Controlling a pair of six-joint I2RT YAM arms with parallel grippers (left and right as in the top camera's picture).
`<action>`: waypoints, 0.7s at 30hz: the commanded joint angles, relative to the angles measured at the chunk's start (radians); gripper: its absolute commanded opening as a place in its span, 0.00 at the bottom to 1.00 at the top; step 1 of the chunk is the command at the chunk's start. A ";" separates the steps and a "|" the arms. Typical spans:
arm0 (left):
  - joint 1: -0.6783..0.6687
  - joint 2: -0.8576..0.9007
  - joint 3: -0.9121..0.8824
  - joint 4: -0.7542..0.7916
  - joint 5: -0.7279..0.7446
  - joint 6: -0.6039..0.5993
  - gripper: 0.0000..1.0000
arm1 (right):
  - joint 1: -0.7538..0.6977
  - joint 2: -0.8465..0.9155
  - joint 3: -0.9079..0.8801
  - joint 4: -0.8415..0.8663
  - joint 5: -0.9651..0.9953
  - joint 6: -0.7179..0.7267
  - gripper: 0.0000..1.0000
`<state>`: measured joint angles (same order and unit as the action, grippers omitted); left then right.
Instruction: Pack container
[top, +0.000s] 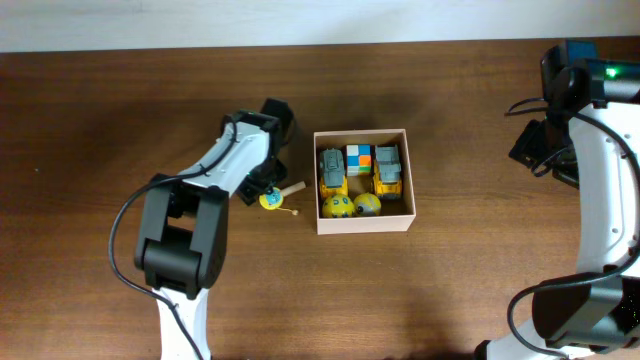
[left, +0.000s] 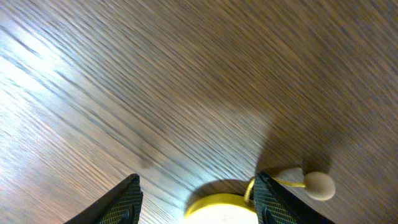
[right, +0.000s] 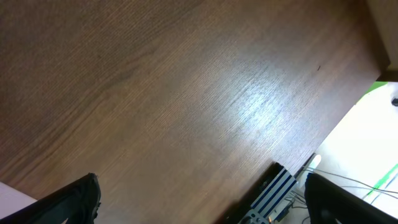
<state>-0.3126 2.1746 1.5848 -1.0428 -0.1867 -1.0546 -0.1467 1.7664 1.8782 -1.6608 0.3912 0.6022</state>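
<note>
Square shallow container (top: 365, 225), white outside, tan inside; left jaws spread, right jaws spread.

It looks like a robotics lab bench. A wood-grain table (top: 100, 120) carries a white-and-black left arm (top: 215, 165) at eight o'clock and a right arm (top: 610, 190) at three o'clock, each trailing loose black cables (top: 113, 240).

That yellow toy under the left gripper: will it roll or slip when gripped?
The yellow toy looks rounded, so it may roll if the left gripper closes off-centre. Its bead is on a thin cord, likely floppy, and might snag the container wall.
</note>
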 joint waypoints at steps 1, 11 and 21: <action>0.061 0.038 -0.045 -0.021 -0.056 0.031 0.59 | -0.004 -0.004 0.002 0.001 0.005 0.009 0.99; 0.161 0.038 -0.045 -0.055 -0.065 0.084 0.59 | -0.004 -0.004 0.002 0.001 0.005 0.009 0.99; 0.160 0.037 -0.037 0.048 -0.140 0.369 0.72 | -0.004 -0.004 0.002 0.001 0.005 0.009 0.99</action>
<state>-0.1604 2.1674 1.5745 -1.0142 -0.2577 -0.7971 -0.1463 1.7664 1.8782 -1.6608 0.3908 0.6010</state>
